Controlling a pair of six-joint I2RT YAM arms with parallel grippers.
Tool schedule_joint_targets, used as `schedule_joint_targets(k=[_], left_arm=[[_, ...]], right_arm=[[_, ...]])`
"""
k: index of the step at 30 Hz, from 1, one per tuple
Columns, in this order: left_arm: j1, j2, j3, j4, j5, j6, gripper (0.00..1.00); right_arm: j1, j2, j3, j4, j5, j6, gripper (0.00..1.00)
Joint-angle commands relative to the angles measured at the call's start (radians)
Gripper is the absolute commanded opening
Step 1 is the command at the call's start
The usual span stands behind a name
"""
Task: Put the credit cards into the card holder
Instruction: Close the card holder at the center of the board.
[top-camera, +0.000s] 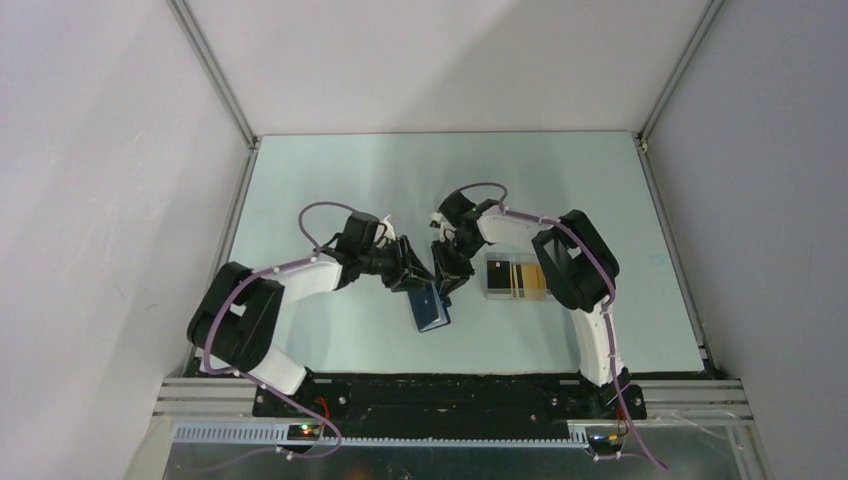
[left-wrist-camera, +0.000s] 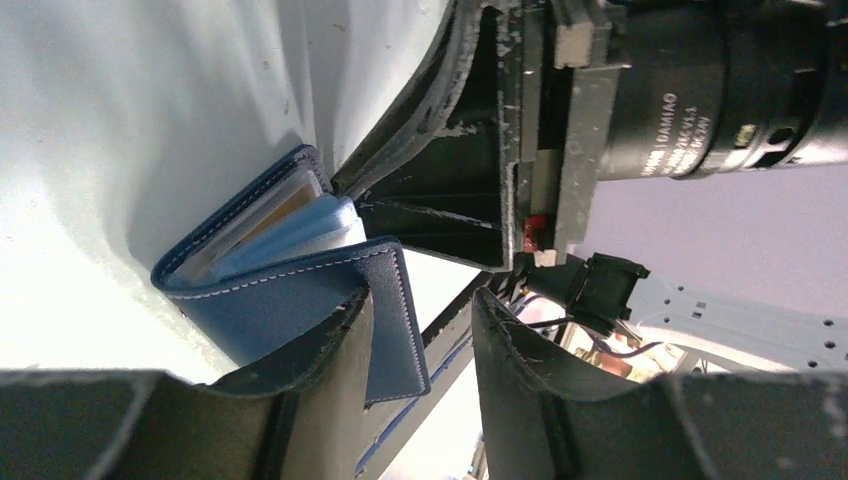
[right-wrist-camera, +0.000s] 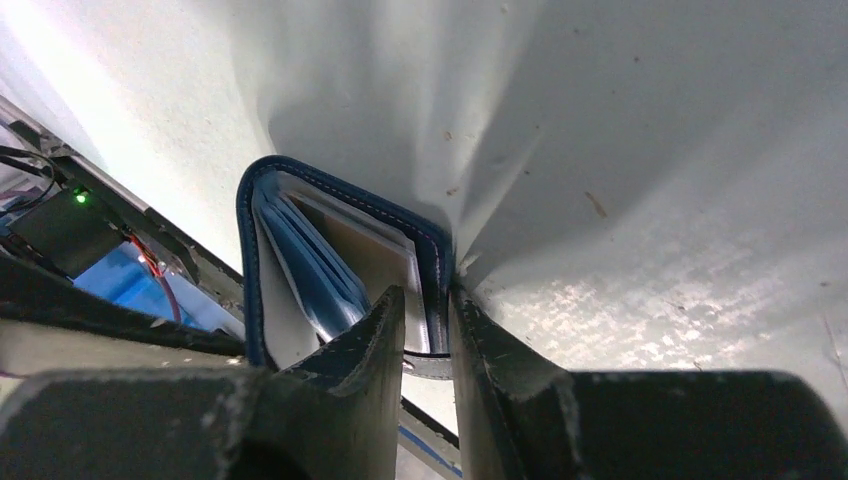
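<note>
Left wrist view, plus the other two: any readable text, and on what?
"DAMIAO": on the black motor, left wrist view.
Smaller print beside it: too blurred to read.
No legible text on the wallet, cards or clear case.

Pale tabletop (top-camera: 330, 190), two things on it from where I watch.
I see the navy card holder (top-camera: 432, 310) splayed open, touching the surface mid-width, closer to the near edge. A clear case (top-camera: 513, 277) lies flat nearby, toward the right edge, with orange-yellow credit cards (top-camera: 533, 278) inside.
</note>
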Motion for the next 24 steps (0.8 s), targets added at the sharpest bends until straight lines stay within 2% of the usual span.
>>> schedule_joint_targets(k=[1, 10, 13, 16, 24], left_arm=[[-0.012, 0.021, 0.018, 0.028, -0.041, -0.033, 0.45], [-0.028, 0.074, 0.004, -0.009, -0.114, -0.025, 0.43], [-0.038, 0.075, 0.038, -0.119, -0.18, 0.019, 0.44], [-0.04, 0.077, 0.047, -0.144, -0.202, 0.034, 0.44], [-0.059, 0.108, 0.073, -0.209, -0.238, 0.074, 0.39]], right_arm=[[-0.008, 0.004, -0.019, 0.066, -0.048, -0.014, 0.26], [-0.028, -0.035, -0.038, 0.038, -0.019, -0.051, 0.22], [-0.031, -0.051, -0.038, 0.029, 0.007, -0.052, 0.22], [-0.033, -0.076, -0.038, 0.02, 0.033, -0.055, 0.22], [-0.043, -0.079, -0.038, 0.006, -0.008, -0.092, 0.22]])
